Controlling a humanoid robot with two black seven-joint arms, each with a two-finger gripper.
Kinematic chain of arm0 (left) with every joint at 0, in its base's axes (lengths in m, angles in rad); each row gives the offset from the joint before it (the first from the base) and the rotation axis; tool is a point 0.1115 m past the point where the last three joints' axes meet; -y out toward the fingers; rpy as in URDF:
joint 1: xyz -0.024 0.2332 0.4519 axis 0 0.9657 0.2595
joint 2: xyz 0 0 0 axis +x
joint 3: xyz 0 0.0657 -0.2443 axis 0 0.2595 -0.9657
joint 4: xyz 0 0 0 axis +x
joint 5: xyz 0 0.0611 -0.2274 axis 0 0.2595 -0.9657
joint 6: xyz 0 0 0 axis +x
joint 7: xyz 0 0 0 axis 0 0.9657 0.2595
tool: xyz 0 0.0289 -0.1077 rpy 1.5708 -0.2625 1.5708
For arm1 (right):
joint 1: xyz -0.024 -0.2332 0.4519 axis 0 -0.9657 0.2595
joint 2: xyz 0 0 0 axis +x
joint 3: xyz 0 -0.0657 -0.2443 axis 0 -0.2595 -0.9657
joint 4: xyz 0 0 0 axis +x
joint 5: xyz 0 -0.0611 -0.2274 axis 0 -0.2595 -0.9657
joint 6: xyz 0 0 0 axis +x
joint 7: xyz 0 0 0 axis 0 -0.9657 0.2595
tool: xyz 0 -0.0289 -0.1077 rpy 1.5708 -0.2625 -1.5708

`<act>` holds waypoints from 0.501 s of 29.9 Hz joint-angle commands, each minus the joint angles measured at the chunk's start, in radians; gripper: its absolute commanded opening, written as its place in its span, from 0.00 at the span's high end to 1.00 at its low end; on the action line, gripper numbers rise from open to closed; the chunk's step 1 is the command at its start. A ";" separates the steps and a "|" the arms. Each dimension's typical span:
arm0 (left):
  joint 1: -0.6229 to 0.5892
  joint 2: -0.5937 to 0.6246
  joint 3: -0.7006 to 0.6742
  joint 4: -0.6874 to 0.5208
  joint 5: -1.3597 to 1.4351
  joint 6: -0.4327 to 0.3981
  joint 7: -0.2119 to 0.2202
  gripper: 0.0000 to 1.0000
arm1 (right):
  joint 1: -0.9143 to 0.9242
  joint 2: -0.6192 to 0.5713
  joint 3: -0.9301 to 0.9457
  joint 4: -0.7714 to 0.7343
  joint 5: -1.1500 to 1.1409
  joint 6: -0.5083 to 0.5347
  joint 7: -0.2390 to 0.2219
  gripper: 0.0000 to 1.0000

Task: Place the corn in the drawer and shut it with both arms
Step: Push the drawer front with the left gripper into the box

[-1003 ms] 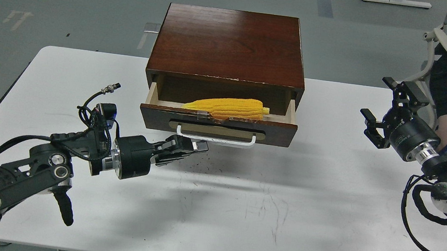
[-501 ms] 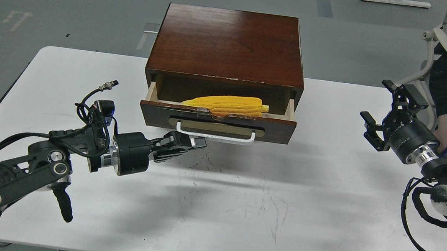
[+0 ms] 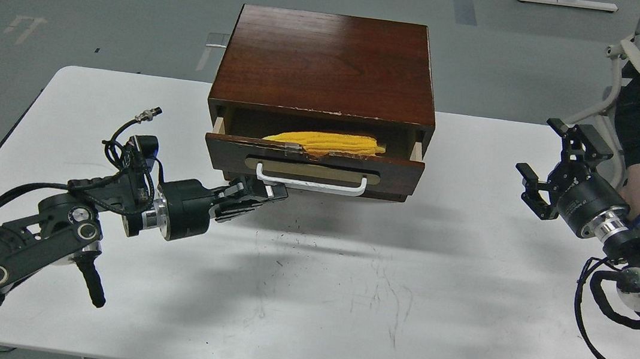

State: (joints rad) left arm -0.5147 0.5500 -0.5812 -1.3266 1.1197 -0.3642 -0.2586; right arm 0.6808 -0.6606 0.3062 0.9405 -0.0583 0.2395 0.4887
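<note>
The yellow corn (image 3: 324, 142) lies lengthwise inside the drawer (image 3: 313, 168), which stands only a little way out of the dark brown cabinet (image 3: 327, 63). The white bar handle (image 3: 311, 181) faces me. My left gripper (image 3: 277, 191) is shut and empty, its tip against the drawer front just below the handle's left end. My right gripper (image 3: 551, 163) is open and empty, well to the right of the cabinet above the table.
The cabinet stands at the back middle of the white table (image 3: 312, 299). A person in black sits in a chair (image 3: 628, 64) at the far right, close behind my right arm. Loose cables hang from both wrists.
My left gripper has moved forward against the drawer front and the drawer has slid further into the cabinet, hiding more of the corn. My right gripper has barely moved.
</note>
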 commanded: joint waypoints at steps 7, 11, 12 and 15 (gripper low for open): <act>-0.048 -0.033 0.001 0.079 -0.004 -0.001 -0.002 1.00 | -0.013 -0.005 0.005 -0.002 0.000 0.000 0.000 0.00; -0.056 -0.039 0.001 0.106 -0.006 -0.001 -0.004 1.00 | -0.015 -0.008 0.005 -0.003 0.000 0.000 0.000 0.00; -0.062 -0.041 0.001 0.113 -0.006 -0.001 -0.004 1.00 | -0.017 -0.008 0.005 -0.003 0.000 0.000 0.000 0.00; -0.067 -0.045 0.001 0.126 -0.006 -0.001 -0.005 1.00 | -0.017 -0.010 0.005 -0.005 0.000 0.000 0.000 0.00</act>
State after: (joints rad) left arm -0.5749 0.5093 -0.5796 -1.2127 1.1140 -0.3660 -0.2625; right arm 0.6646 -0.6695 0.3115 0.9371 -0.0583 0.2393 0.4887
